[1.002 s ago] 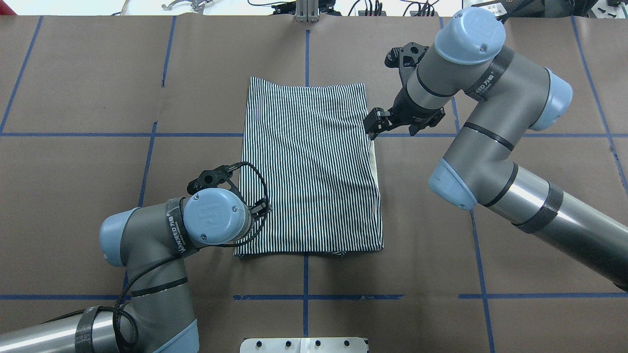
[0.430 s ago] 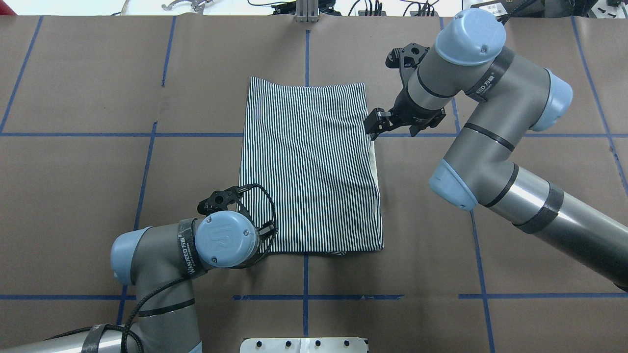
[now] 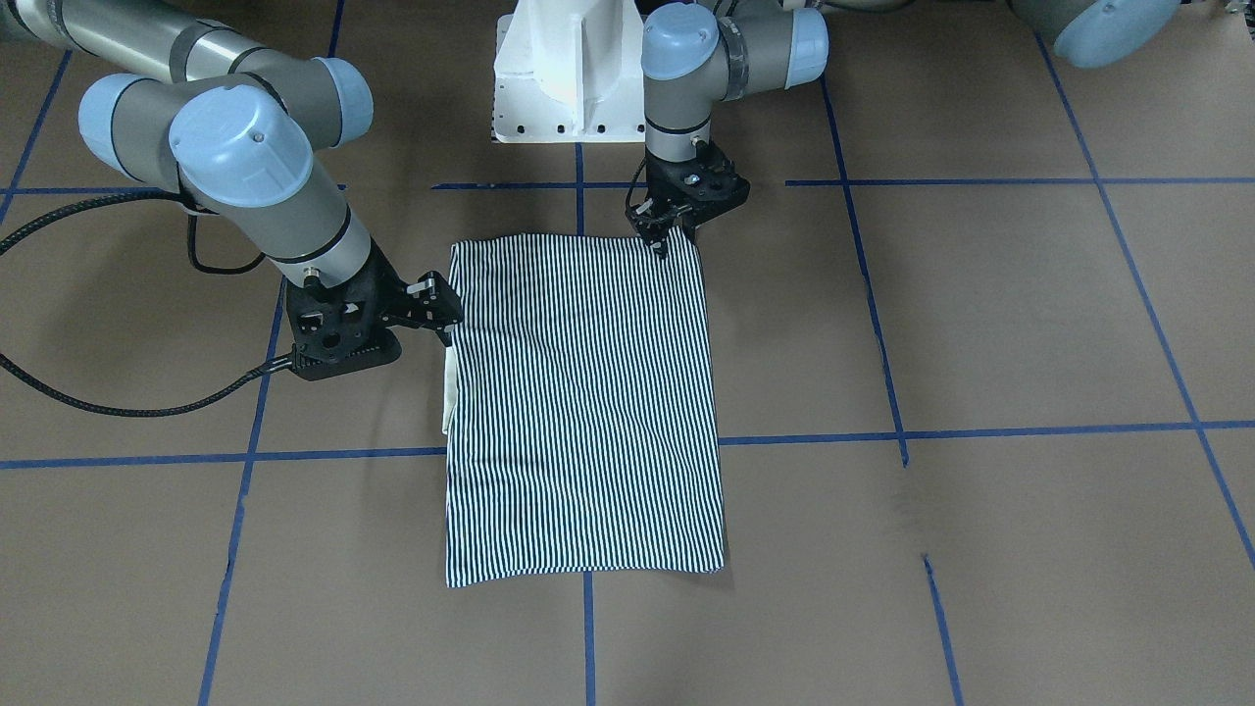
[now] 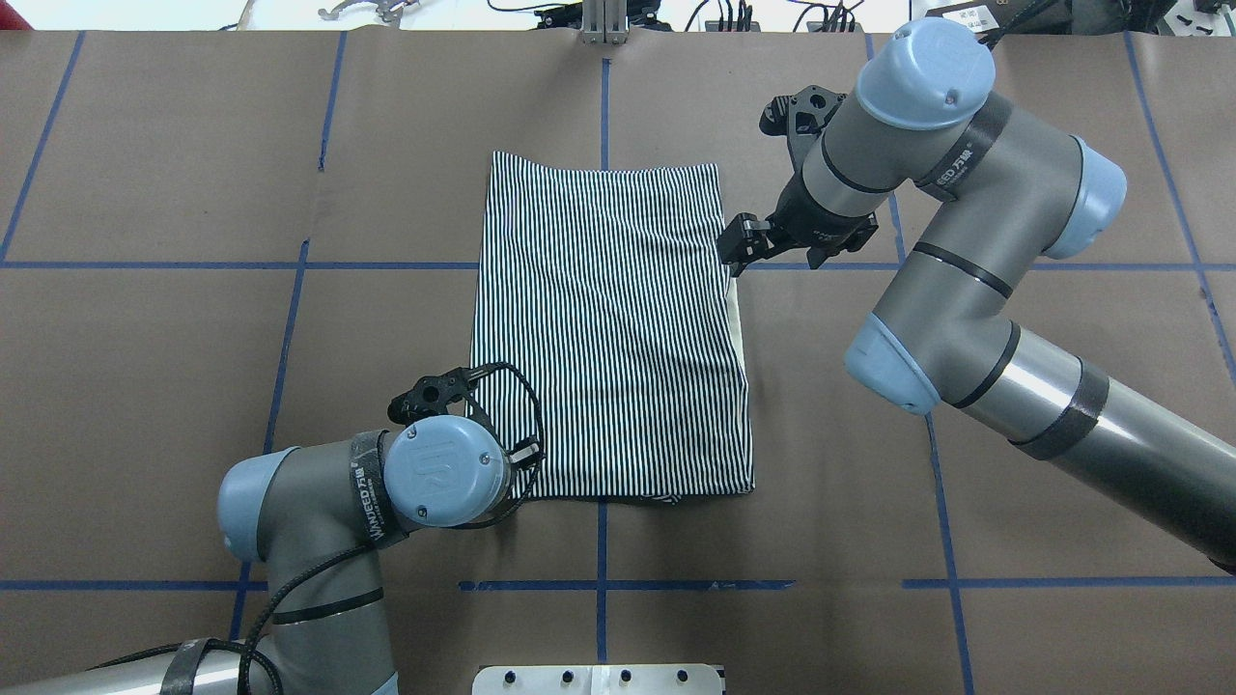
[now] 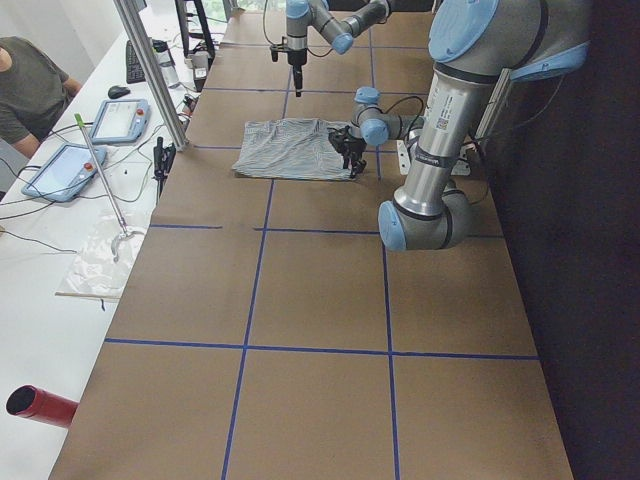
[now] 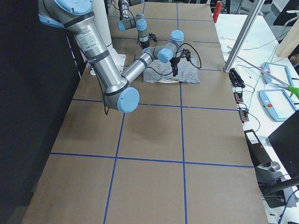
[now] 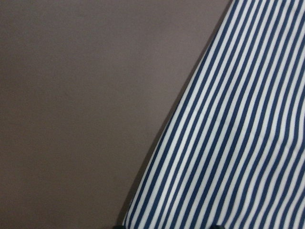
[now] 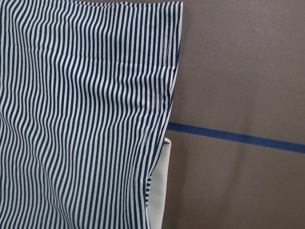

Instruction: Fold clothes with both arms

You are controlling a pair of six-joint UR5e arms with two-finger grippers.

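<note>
At the middle of the worktop [image 4: 145, 386] I see the polo shirt [image 4: 608, 328] lying flat as a narrow striped rectangle with the sleeves tucked away, so I judge the lengthwise folds done and a crosswise fold left. In the overhead view the right arm [image 4: 966, 290] has kept its right claw [image 4: 731, 253] at the shirt's 2 o'clock edge, just above a cream sliver of collar [image 4: 738, 319]. Over the last second the left arm [image 4: 309, 502] has carried its left claw [image 3: 665, 243] from the 9 o'clock edge to the 7 o'clock corner; the right claw is wide open and the left claw is partly open, though I cannot tell whether it is closing.
</note>
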